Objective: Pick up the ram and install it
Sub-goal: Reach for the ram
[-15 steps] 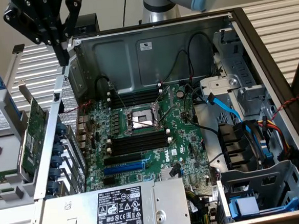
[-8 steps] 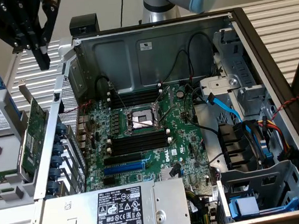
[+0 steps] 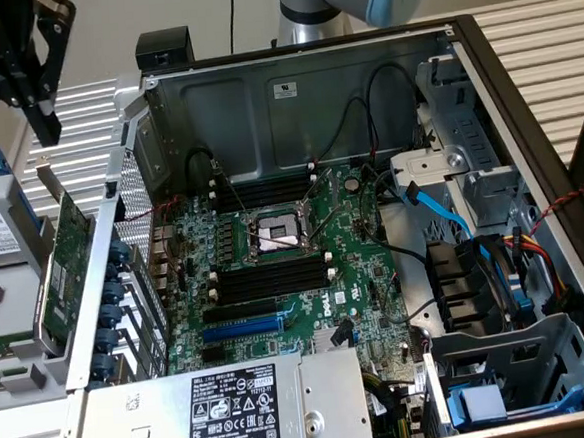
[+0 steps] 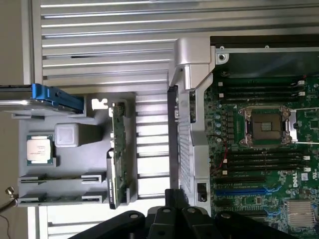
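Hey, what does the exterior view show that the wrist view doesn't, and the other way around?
Exterior view: the blue data cable and the labelled power supply inside the case. Wrist view: a loose processor chip sitting in the gray tray. Both: the motherboard with its CPU socket, the black memory slots, and the green expansion card standing outside the case.

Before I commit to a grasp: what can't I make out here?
- Ram: the boards in the gray holder stand edge-on in the wrist view; too thin to tell apart.
- Gripper: cut off by the exterior view's top edge.
- Memory slots: end clips too small to read.
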